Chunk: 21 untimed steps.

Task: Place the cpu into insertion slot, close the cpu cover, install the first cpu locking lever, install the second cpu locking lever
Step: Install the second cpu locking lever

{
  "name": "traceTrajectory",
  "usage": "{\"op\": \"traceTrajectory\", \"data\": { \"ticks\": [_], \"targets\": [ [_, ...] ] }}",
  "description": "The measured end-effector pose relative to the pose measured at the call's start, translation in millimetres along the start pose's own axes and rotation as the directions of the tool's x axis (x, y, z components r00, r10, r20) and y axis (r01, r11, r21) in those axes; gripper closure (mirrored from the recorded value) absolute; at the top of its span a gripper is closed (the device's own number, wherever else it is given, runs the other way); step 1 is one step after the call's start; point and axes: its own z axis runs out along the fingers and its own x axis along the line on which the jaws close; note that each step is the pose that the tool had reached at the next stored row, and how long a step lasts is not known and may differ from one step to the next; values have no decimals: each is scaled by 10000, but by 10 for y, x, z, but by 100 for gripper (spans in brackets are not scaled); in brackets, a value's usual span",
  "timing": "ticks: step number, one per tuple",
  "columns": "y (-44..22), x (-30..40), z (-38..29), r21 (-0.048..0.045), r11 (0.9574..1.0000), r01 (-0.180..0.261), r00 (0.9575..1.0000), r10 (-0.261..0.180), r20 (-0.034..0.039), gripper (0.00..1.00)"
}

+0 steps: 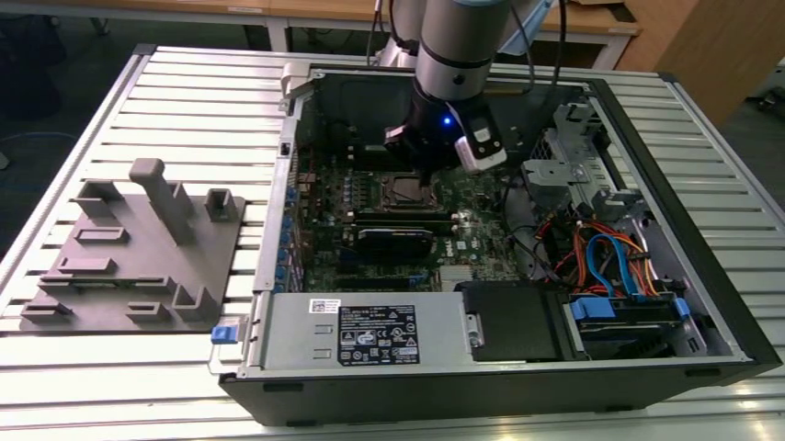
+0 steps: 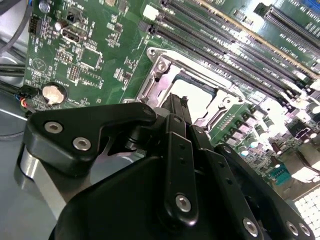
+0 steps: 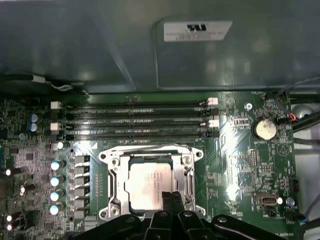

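Step in hand: securing the cpu [image 3: 150, 186]; it lies in the insertion slot [image 3: 114, 186], mid-motherboard, in the open computer case [image 1: 723, 322].
Gripper [image 3: 169, 200]: fingers pressed together, tips at the chip's edge.
cpu cover: I cannot tell whether closed.
Next move's demand: light, square contact, likely.

The computer case [image 1: 491, 248] lies open on the tabletop [image 1: 184, 92], with a moulded tray [image 1: 129, 257] beside it on the exterior view's left. Inside, the cpu [image 3: 150, 187] sits in the insertion slot [image 3: 114, 185], memory slots [image 3: 135, 122] alongside, pincer [image 3: 167, 200] just above.
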Motion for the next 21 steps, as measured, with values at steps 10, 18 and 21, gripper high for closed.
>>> {"op": "traceTrajectory", "data": {
  "ticks": [10, 18, 21],
  "targets": [
    [-104, -4, -10, 0, 10000, 0, 10000, 0, 0, 90],
    [-108, -4, -41, 2, 10000, -4, 10000, 4, -33, 90],
    [-107, -4, -58, 1, 10000, -3, 10000, 3, -36, 90]
  ]
}}
